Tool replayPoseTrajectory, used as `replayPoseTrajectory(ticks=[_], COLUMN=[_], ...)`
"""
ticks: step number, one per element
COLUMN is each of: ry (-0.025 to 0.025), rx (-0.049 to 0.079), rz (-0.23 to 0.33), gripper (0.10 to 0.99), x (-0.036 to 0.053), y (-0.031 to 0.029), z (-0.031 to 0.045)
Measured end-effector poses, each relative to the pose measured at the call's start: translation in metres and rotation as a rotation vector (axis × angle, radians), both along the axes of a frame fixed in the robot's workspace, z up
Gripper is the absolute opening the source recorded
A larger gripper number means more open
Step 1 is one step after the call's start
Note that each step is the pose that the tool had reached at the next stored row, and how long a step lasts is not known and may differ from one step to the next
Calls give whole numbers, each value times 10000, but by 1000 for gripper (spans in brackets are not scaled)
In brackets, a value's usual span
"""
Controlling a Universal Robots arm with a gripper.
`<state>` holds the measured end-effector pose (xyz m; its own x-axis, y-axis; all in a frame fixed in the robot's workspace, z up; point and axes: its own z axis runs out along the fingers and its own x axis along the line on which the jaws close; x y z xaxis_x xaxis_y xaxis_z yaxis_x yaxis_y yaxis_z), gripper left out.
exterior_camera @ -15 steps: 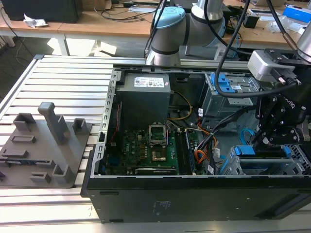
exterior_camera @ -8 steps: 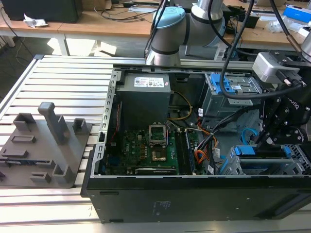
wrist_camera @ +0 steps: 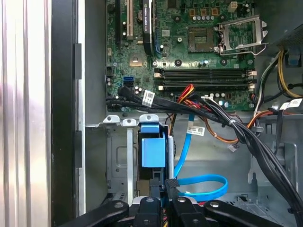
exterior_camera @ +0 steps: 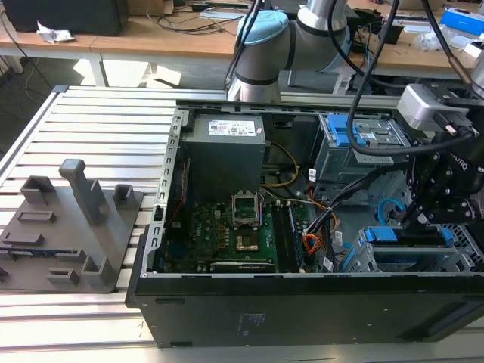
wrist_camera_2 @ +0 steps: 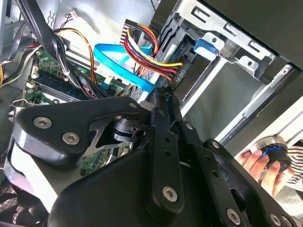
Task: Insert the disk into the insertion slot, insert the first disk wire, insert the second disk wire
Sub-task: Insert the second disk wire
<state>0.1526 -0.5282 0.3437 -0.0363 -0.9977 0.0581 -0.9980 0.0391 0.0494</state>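
The second disk wire (wrist_camera: pixel 201 182) looped just beyond the pincer (wrist_camera: pixel 166 198), its dark plug at the fingertips; the pincer appeared closed on that plug.

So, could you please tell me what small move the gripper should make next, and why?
Probably ease the gripper slightly toward the disk: it appears seated in the silver cage, and the dark plug of the light-blue cable lies at the gripper's tip, beside the disk.
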Motion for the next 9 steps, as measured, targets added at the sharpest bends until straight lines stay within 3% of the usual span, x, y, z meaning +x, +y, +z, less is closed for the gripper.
replayPoseTrajectory(ticks=[9], ry=[0], rx=[20], rz=[0], gripper=[161], x=[23], y=[0], z=[-42])
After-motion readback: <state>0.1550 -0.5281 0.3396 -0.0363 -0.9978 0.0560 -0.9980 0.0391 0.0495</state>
